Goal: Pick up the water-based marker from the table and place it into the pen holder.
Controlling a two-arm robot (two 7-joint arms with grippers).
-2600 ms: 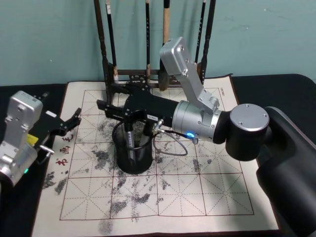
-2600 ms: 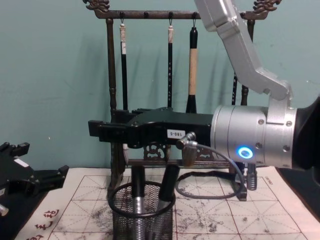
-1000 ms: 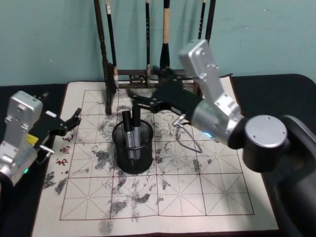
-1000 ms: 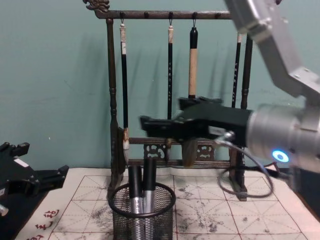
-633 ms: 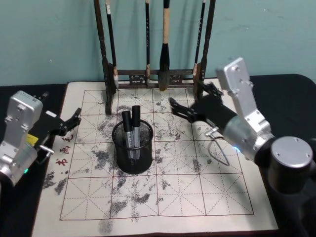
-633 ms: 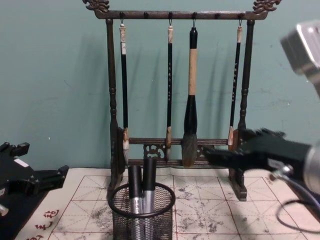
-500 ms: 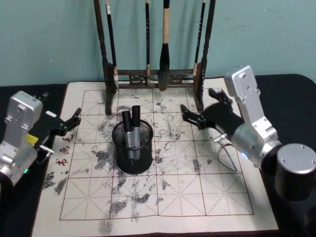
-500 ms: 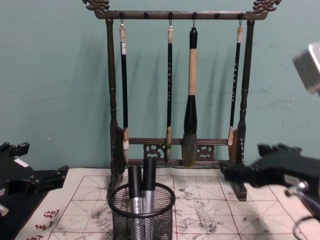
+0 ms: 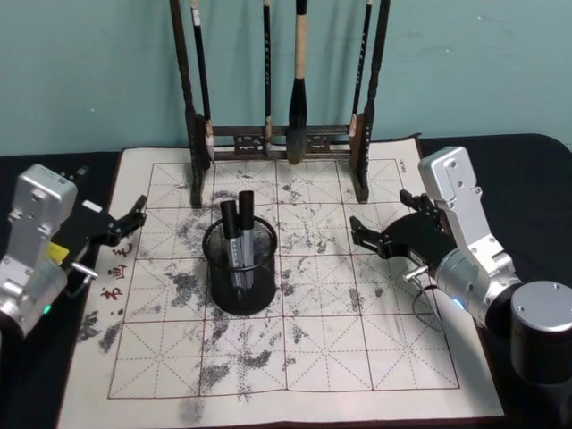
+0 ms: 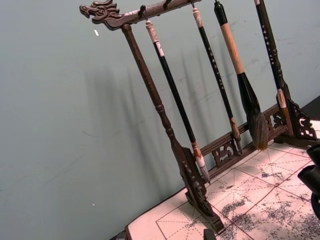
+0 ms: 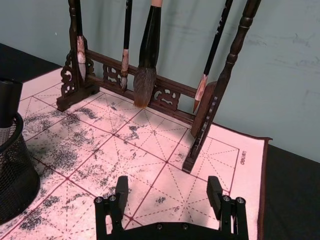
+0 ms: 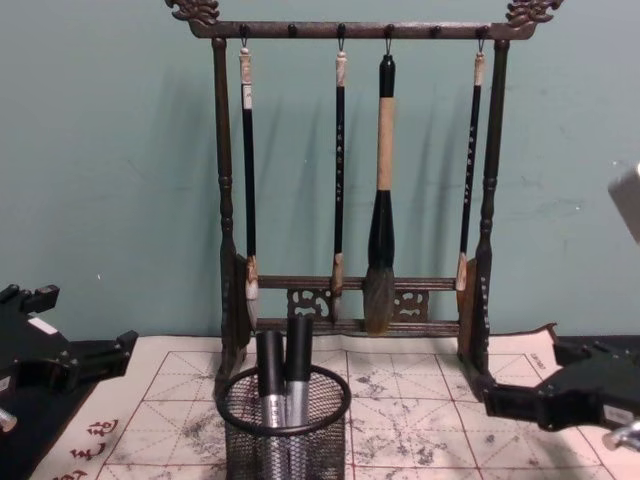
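right gripper point(image 9: 380, 225) low over mat point(image 9: 357, 349), fingers point(image 11: 116, 192) spread

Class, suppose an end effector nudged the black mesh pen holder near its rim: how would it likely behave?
The pen holder is open wire mesh, so probably light and easily slid across the mat. Two markers stand above its rim, so a high push might tip it. The mesh looks stiff enough to keep its shape.

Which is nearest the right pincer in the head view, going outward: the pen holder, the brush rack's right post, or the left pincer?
1. The brush rack's right post, just behind the right pincer, toward the wall.
2. The pen holder, mid-mat, to its left.
3. The left pincer, at the mat's far left edge.
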